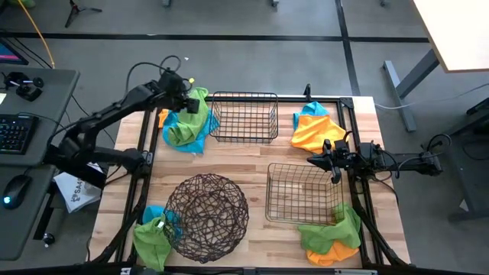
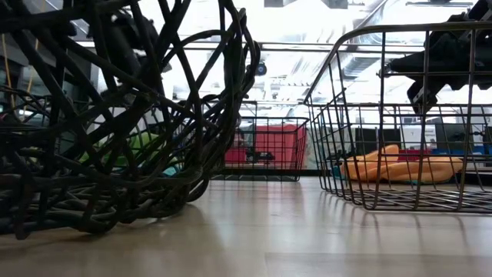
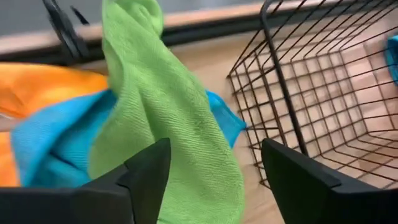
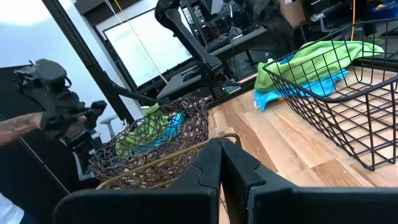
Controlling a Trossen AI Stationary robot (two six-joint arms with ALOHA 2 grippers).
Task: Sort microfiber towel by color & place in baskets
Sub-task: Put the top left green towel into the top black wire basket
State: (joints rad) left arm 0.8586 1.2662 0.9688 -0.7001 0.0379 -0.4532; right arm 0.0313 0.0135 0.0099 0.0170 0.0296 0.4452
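Wood table (image 1: 252, 156) on a grey floor, a desk with keyboard (image 1: 14, 131) to the left. Three baskets: far rectangular basket (image 1: 244, 117), right rectangular basket (image 1: 303, 193), round basket (image 1: 207, 216) near-left, none with a towel seen inside. Four towel piles at the corners: far-left pile (image 1: 186, 124) green over blue and orange, far-right pile (image 1: 315, 128) orange with blue, near-left pile (image 1: 153, 233) green and blue, near-right pile (image 1: 331, 235) green over orange.

Left gripper (image 1: 186, 93) sits over the far-left pile, just left of the far basket. In the left wrist view its fingers (image 3: 148, 171) stand wide apart, a green towel (image 3: 165, 109) draped between them; cannot tell whether the pads touch the cloth. Right gripper (image 1: 324, 156) hovers above the far edge of the right basket, fingers (image 4: 214, 165) pressed together, holding nothing.
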